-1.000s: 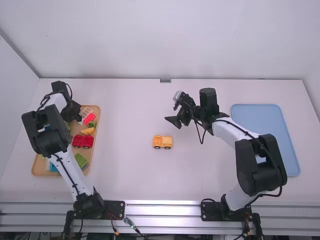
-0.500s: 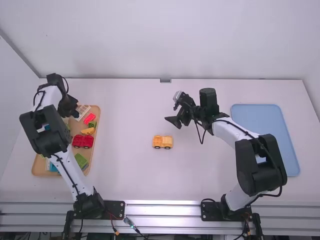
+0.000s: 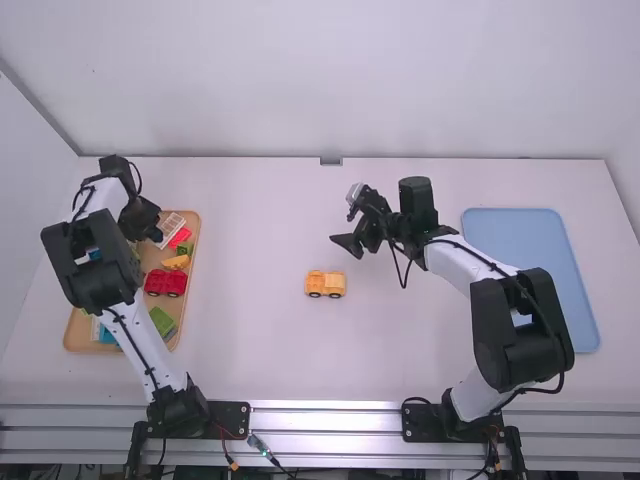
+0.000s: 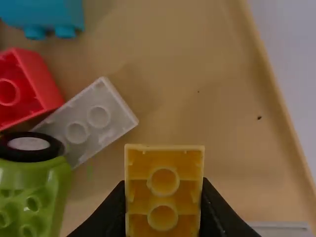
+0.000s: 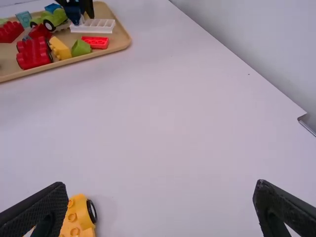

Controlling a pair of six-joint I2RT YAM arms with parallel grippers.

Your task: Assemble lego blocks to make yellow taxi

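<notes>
Yel. block [image 4: 164,190] pinched in L hand [image 3: 155,235], over tray [image 4: 212,64].

The left arm [image 3: 132,345] extends forward, left gripper [image 3: 155,236] clamped; the right arm [image 3: 465,262] angles inward, right gripper [image 3: 343,222] spread wide.

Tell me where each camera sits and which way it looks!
High view: above and behind the left arm and right arm, looking forward and down at the table; both arms show.
Left wrist view: on that arm's wrist, looking down into the tan tray; the left pincer grips a yellow block.
Right wrist view: on that wrist, looking across the table; the right pincer shows, open.
All three share the tray.
</notes>
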